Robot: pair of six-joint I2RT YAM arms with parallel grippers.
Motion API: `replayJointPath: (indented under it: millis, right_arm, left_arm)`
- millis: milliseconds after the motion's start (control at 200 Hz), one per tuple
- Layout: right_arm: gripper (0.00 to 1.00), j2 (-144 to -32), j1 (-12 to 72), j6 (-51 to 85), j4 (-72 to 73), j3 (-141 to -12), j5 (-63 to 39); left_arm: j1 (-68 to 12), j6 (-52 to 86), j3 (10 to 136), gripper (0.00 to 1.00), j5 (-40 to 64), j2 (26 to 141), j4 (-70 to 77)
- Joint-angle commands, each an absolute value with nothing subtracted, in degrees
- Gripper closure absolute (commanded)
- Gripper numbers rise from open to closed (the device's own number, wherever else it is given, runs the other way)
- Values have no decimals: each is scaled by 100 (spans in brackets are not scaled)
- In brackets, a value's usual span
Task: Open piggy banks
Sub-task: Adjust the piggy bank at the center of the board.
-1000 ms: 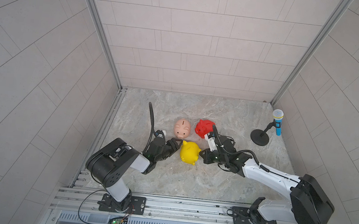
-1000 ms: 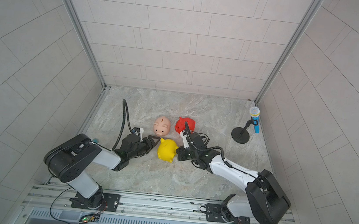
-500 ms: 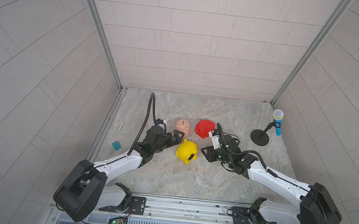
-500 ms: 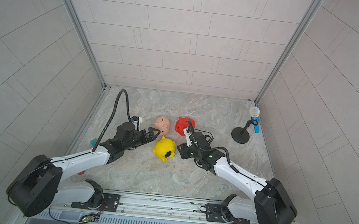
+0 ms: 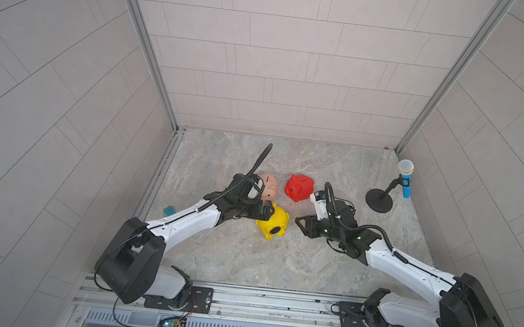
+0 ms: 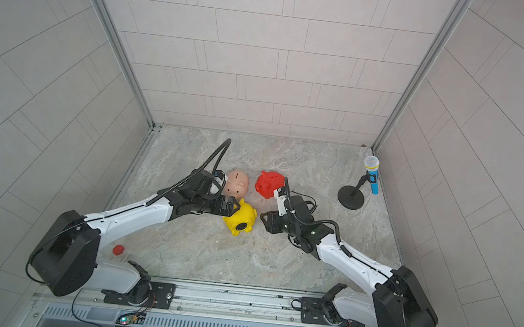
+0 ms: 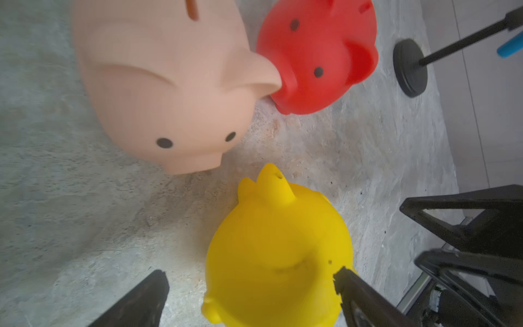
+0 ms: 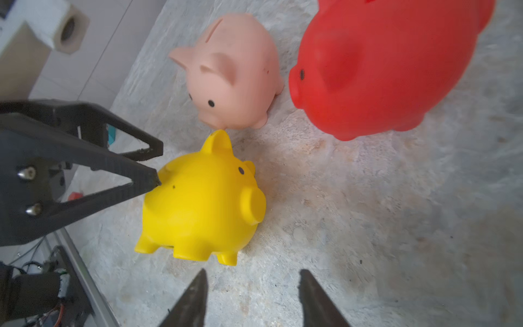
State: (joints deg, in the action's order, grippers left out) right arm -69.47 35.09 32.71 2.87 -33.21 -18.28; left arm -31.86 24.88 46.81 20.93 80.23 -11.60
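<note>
I see my left gripper (image 7: pixel 250 276) spread wide and empty, one fingertip touching the rounded yellow plastic piggy bank (image 5: pixel 272 222). It lies on its side on the grey stone-patterned tabletop (image 5: pixel 243 259), beside the pale pink plastic piggy bank (image 5: pixel 268 185) and the red plastic piggy bank (image 5: pixel 299 188). My right gripper (image 8: pixel 253 273) is nearby, partly parted and empty.

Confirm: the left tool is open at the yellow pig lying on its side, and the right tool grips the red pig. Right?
No. The right tool grips nothing: the right wrist view shows its jaws open over bare table, clear of the red pig. The left tool is indeed open at the yellow pig, which lies on its side.
</note>
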Motion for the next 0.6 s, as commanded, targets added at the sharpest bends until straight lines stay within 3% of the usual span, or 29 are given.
replayJointPath:
  millis: [0, 595]
  right_arm:
    - [60, -7176, 3525, 3612, 644, -3104, -2279]
    - [69, -8951, 3565, 4638, 2848, -3323, -2883]
  left_arm:
    - [-3382, 1860, 5027, 0, 2111, 8062, -1500]
    - [-3485, 1109, 5432, 0, 1569, 8483, -1793]
